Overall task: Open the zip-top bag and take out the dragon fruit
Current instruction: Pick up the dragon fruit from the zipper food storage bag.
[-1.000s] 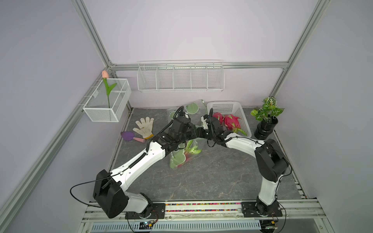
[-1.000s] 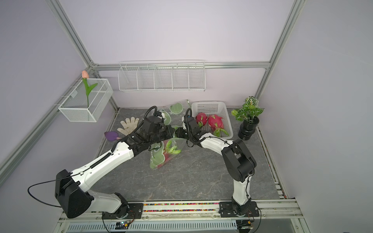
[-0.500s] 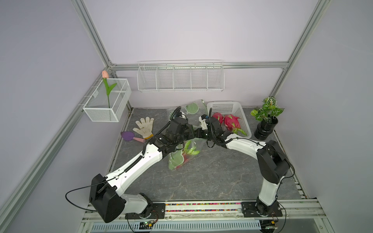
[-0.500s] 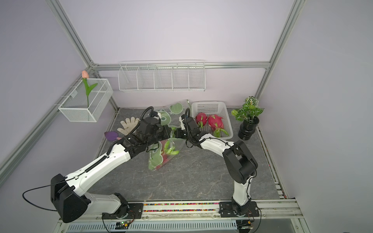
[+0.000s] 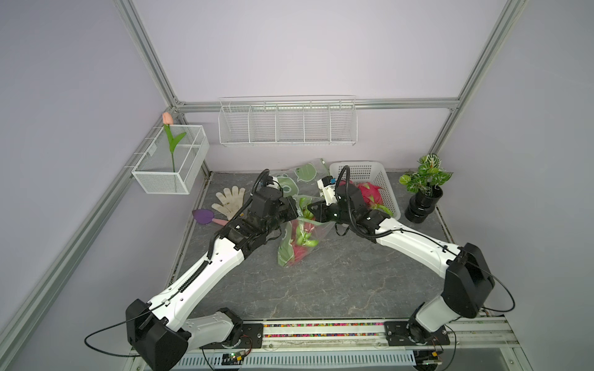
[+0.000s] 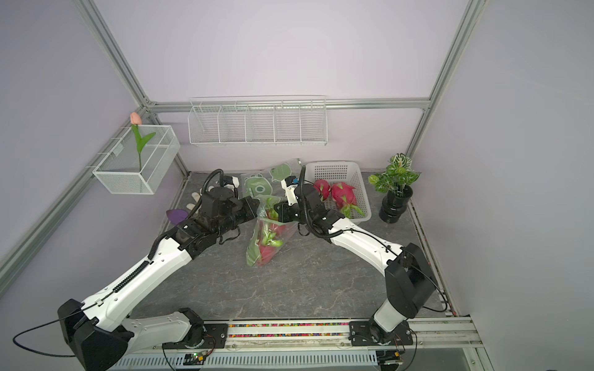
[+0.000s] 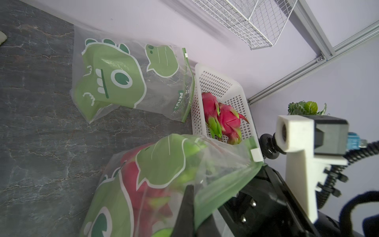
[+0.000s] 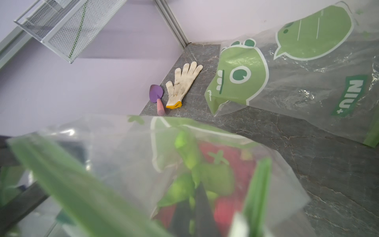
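Pinching the rim of the clear, green-printed zip-top bag (image 5: 284,256) at mid-frame, the left jaws were clamped shut; the right jaws were lifting the magenta dragon fruit (image 5: 298,253) by its green leaves.

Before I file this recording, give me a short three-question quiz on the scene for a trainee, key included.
1. True or false: the white basket holds two dragon fruits.
2. What lies next to the glove? A) a purple trowel B) scissors C) a sponge
3. Short answer: the left tool and the right tool are each shut on what?
Key: 1 true; 2 A; 3 the left on the top edge of the bag, the right on the green leaves of the fruit inside.
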